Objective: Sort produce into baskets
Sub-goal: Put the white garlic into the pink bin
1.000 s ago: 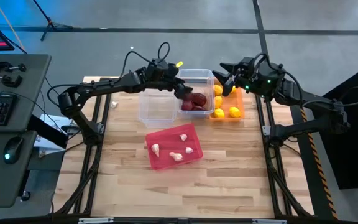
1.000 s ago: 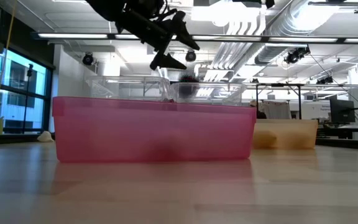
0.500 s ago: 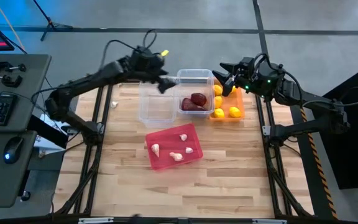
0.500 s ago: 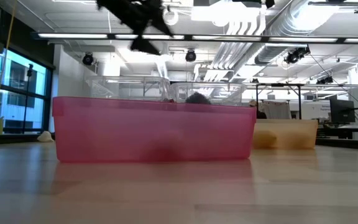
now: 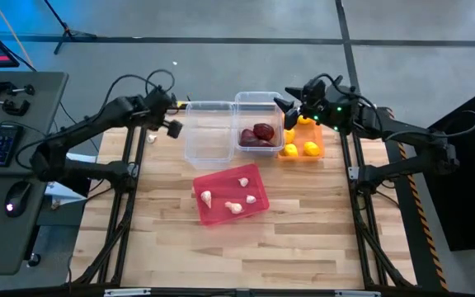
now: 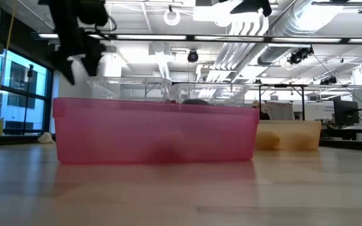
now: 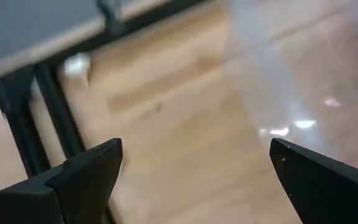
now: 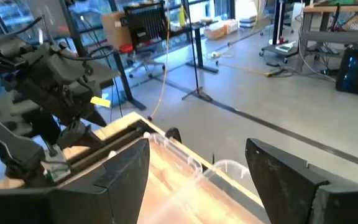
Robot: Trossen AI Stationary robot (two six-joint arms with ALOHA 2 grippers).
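Dark red onions (image 5: 258,134) lie in a clear bin (image 5: 260,101). To its left stands an empty clear bin (image 5: 208,150). Yellow lemons (image 5: 301,148) fill the orange bin (image 5: 321,142). White garlic bulbs (image 5: 236,195) lie in the pink bin (image 5: 213,216). One loose garlic bulb (image 5: 150,138) rests on the table at the far left. My left gripper (image 5: 170,124) hangs open and empty, pointing steeply down, between that bulb and the empty bin. My right gripper (image 5: 285,107) stays open and empty above the gap between the onion bin and the orange bin.
In the left wrist view bare wood shows between the fingers, with the empty clear bin's wall (image 7: 291,81) on one side and the loose garlic (image 7: 76,64) beyond. The table's dark frame rail (image 5: 130,148) runs along the left edge. Near half of the table (image 5: 246,256) is bare wood.
My left gripper has swung from above the onion bin toward the table's left edge, past the empty clear bin, and has tipped to point steeply down. My right gripper has edged a little toward the onion bin. One onion has dropped into the onion bin; the other produce in the bins has stayed put.
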